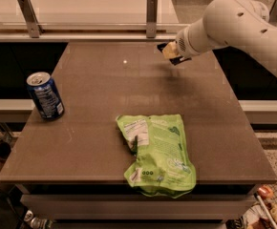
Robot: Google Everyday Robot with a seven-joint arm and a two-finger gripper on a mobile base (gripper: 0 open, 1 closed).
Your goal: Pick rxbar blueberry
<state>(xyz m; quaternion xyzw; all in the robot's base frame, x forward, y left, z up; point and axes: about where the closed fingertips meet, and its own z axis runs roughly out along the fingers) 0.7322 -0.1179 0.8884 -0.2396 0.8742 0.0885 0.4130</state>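
My gripper point(171, 53) is at the end of the white arm that reaches in from the right, over the far right part of the brown table point(100, 94). It is lifted off the tabletop. A small dark flat thing, the rxbar blueberry point(163, 47), sticks out of it to the left and below, and the gripper is shut on it. Most of the bar is hidden by the gripper and the wrist.
A blue soda can point(45, 95) stands upright near the table's left edge. A large light-green crinkled bag point(156, 151) lies at the front middle, overhanging the front edge. A rail with metal posts point(151, 9) runs behind the table.
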